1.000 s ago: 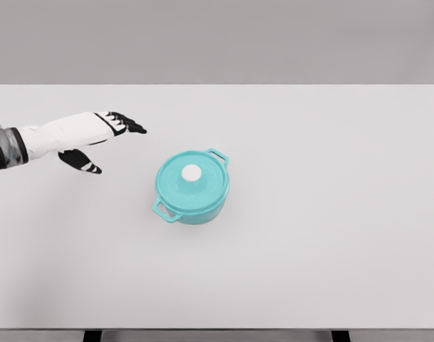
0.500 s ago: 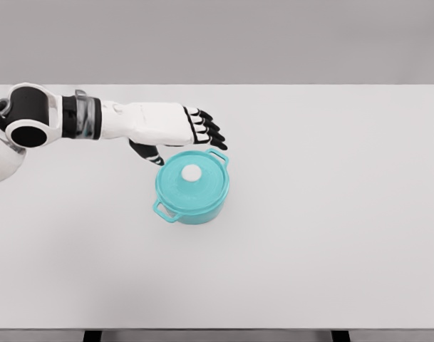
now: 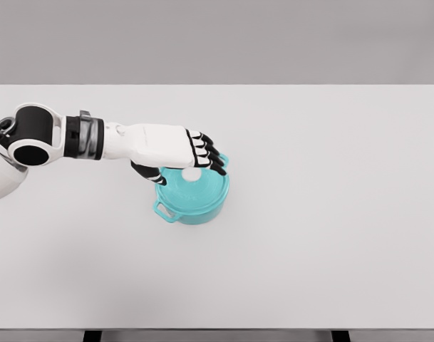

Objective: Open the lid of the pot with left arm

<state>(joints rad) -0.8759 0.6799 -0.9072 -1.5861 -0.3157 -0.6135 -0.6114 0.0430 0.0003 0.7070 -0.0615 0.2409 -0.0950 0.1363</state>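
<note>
1. The pot (image 3: pixel 195 199) is a round, squat, teal vessel with a smooth, matte finish, standing upright a little left of the table's middle.
2. Its lid (image 3: pixel 192 191) is the same teal, a shallow dome sitting flat and closed on the rim.
3. A small, round white knob (image 3: pixel 191 174) rises from the lid's centre; only its near part shows below the fingers.
4. Two loop handles stick out from the pot: one (image 3: pixel 164 211) at the near left, the other (image 3: pixel 221 158) at the far right, mostly covered by fingertips.
5. The left hand (image 3: pixel 175 149) reaches in from the left over the far part of the lid, palm down. Its back is a smooth white shell; its fingers (image 3: pixel 208 158) are black with white bands.
6. The fingers lie close together, bent down a little over the knob, and the thumb (image 3: pixel 149 172) hangs below at the lid's far-left edge. Whether any of them touch the knob or lid, I cannot tell; the knob is not closed in a grasp.
7. The forearm is white with a black and grey banded wrist, ending in a rounded black and white joint (image 3: pixel 30 135) at the left edge.
8. The table (image 3: pixel 323 235) is a plain, flat, pale grey rectangle with a grey wall beyond its far edge.
</note>
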